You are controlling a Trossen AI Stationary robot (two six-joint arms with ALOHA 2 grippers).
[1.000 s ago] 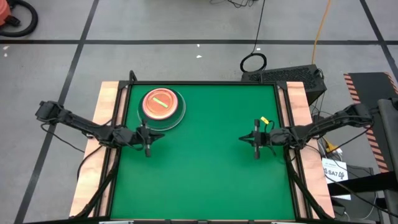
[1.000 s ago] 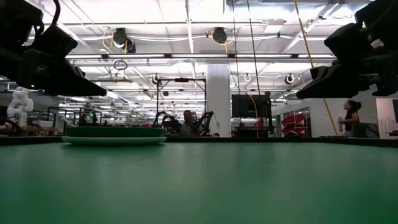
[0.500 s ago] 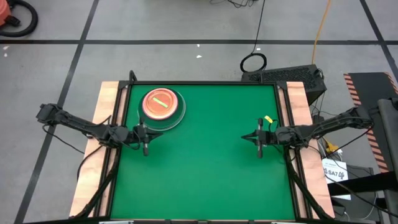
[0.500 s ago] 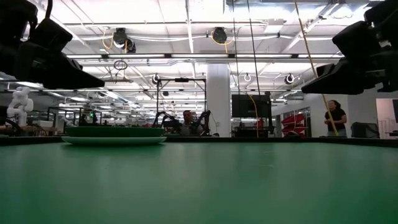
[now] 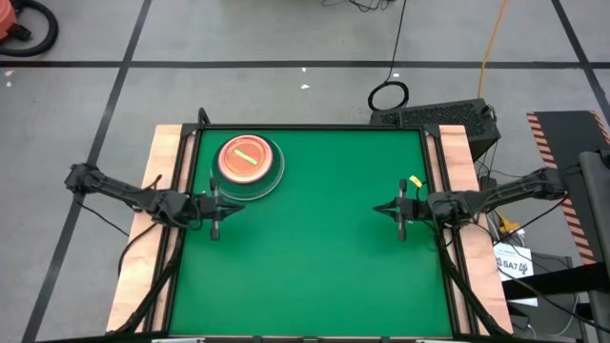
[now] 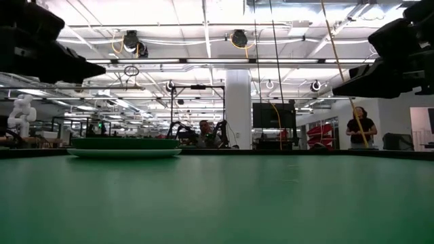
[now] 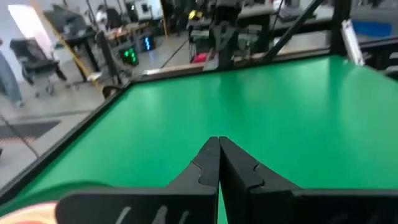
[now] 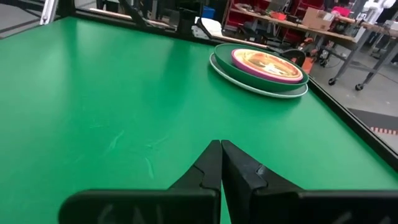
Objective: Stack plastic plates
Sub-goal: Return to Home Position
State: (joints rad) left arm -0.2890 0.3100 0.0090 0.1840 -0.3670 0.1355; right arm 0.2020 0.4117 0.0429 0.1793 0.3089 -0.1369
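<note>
The plastic plates (image 5: 247,165) sit in one stack on the green table's far left part: a pale plate at the bottom, a dark-green one above it, a pink one, and a see-through amber one with a green stripe on top (image 8: 261,62). From table height the stack (image 6: 124,147) shows edge-on. My left gripper (image 5: 213,204) hovers shut over the table near its left edge, on the near side of the stack. My right gripper (image 5: 398,210) hovers shut near the right edge. Both sets of fingers are closed tip to tip (image 7: 219,149) (image 8: 221,152), holding nothing.
Wooden strips (image 5: 162,162) border the green table top (image 5: 324,257) on the left and right. The middle and near parts of the table hold no objects. Beyond the far edge, a room with equipment and a person (image 6: 358,129) standing far off.
Both arms have drawn back outward: the left gripper toward the table's left edge, the right gripper toward the right edge. Both stayed shut. The plate stack has not moved.
</note>
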